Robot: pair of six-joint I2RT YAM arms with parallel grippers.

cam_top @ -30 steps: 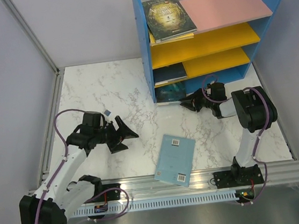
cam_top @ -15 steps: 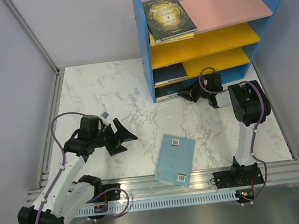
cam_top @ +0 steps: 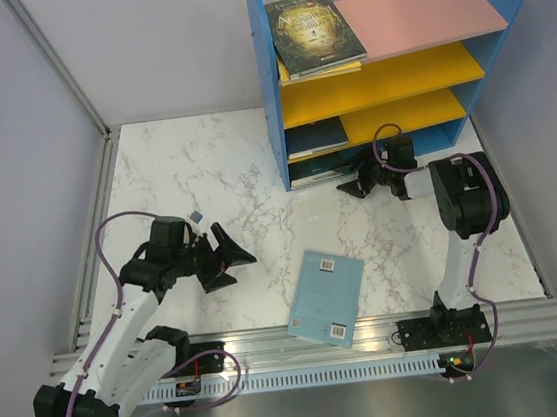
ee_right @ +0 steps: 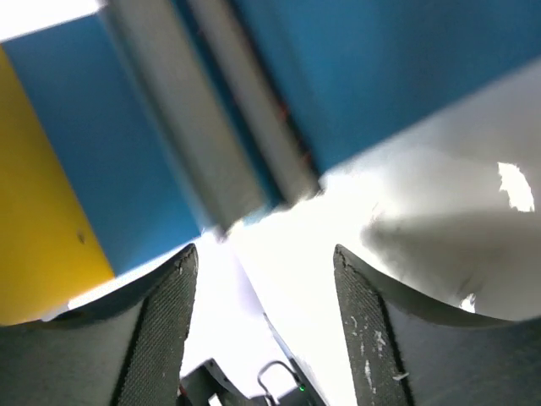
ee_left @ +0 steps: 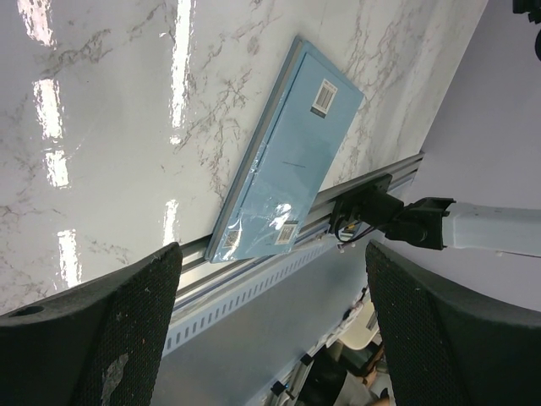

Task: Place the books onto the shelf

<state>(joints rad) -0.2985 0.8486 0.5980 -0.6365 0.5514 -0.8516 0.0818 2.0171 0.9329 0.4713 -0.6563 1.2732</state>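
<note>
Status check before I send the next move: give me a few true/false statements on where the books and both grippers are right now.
1. A light blue book lies flat on the table, its near end over the rail. True.
2. The left gripper is holding a book. False: it is open and empty, off to the left of the light blue book.
3. The pink top board of the shelf has nothing on it. False: a dark green book lies on its left part.
4. The right gripper is at the shelf's bottom level. True.
5. The right gripper is clamped on a book. False: its jaws stand apart with nothing between them.
</note>
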